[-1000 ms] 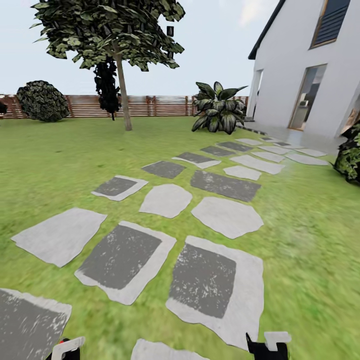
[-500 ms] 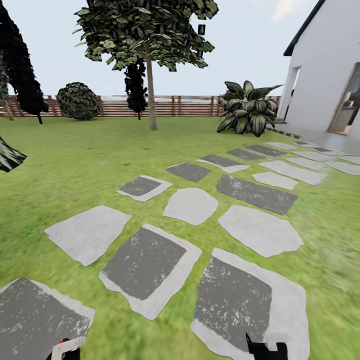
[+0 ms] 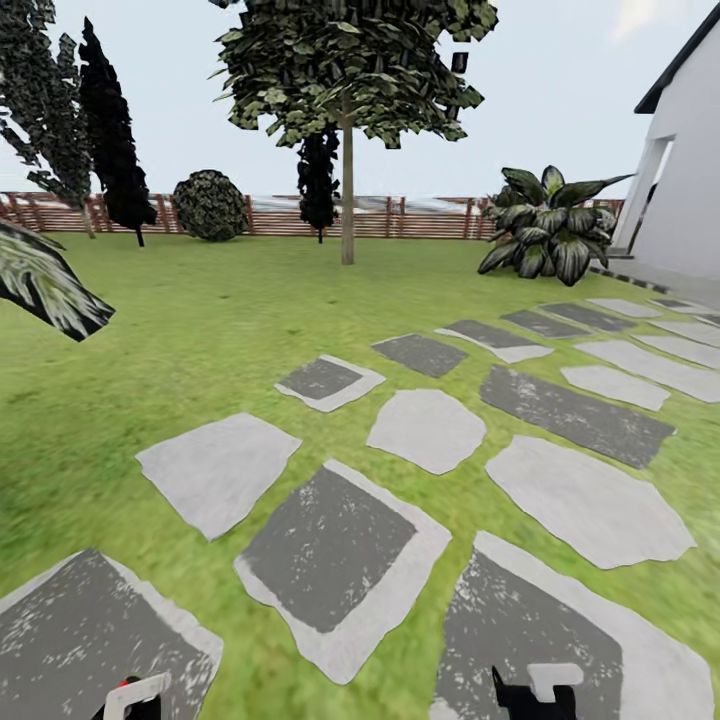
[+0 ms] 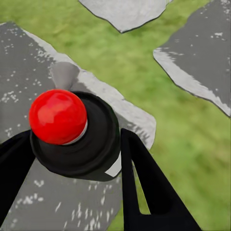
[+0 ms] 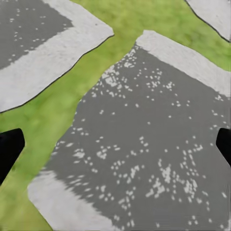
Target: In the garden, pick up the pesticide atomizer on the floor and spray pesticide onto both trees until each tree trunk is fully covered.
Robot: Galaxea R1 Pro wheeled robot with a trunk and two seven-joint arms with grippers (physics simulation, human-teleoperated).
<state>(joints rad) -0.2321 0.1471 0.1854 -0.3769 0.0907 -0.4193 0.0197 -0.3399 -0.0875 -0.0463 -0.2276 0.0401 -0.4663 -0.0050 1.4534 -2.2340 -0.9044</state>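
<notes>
My left gripper point(image 4: 72, 183) is shut on the pesticide atomizer point(image 4: 82, 144), seen end-on as a dark round body with a red ball on top, a pale label patch and a grey spout. It hangs over a grey slab. The left gripper point(image 3: 130, 700) sits at the head view's bottom edge. Also low in that view, my right gripper point(image 3: 535, 695) stands open and empty, its fingers point(image 5: 9, 149) wide apart above a dark slab. One tree point(image 3: 350, 60) stands far ahead on the garden lawn point(image 3: 200, 320), with its pale trunk point(image 3: 347, 210) bare.
Grey stepping slabs point(image 3: 330, 550) run from under me toward the right. A slatted wooden fence point(image 3: 430, 218) closes the back. Dark columnar trees point(image 3: 110, 130) and a round bush point(image 3: 209, 205) stand at the left. A broad-leaved plant point(image 3: 548, 230) and a white house point(image 3: 690, 190) are at the right.
The camera has swung left: tree, plant and house have slid to the right in the picture and the dark columnar trees have come into view. Both grippers keep their places.
</notes>
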